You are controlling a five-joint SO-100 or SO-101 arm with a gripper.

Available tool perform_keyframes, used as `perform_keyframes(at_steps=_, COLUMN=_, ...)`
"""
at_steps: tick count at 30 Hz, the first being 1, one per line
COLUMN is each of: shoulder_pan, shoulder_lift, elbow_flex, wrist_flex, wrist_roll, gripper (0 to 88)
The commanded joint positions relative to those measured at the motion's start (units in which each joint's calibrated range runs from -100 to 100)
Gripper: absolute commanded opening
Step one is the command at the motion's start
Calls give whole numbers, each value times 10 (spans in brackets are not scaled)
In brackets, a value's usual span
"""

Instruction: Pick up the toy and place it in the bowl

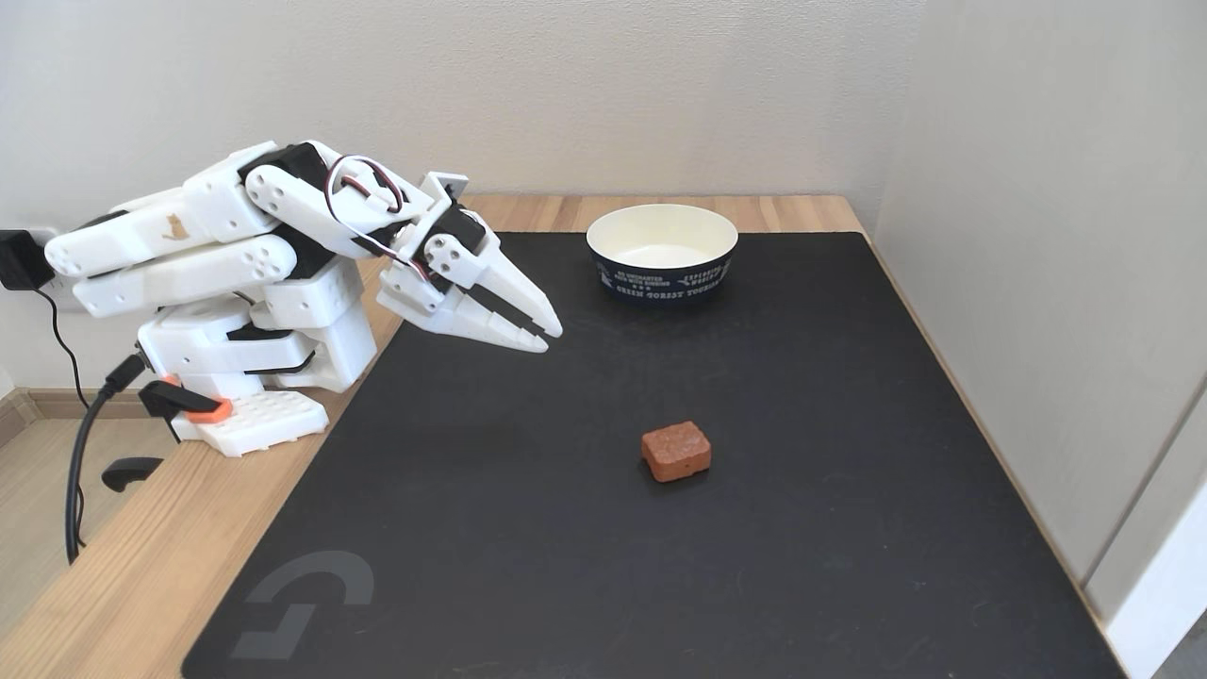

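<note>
Where the black mat [754, 528] lies bare near its middle, the toy [676, 451] sits alone: a small reddish-brown block with rounded corners and a rough, speckled face. Well behind it, near the mat's far edge, stands the round paper bowl [662, 250], cream inside, navy outside, ringed with small white lettering too fine to read surely. To the left in the fixed view, the white plastic arm is folded low, its gripper [550, 336] above the mat with fingers pressed together around nothing. The wooden table [123, 566] shows along the mat's left and far edges.
</note>
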Motion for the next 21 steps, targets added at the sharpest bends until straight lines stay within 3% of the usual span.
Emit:
perform_keyframes(at_steps=1, shoulder_pan=3, shoulder_lift=-6, elbow_flex=8, wrist_flex=1, wrist_roll=-1, gripper=25)
perform_keyframes(at_steps=19, shoulder_pan=4, shoulder_lift=-7, elbow_flex=8, wrist_flex=1, wrist_roll=-3, gripper=35)
perform_keyframes(at_steps=21, shoulder_pan=1, shoulder_lift=-7, elbow_flex=8, wrist_flex=2, wrist_roll=-3, gripper=78)
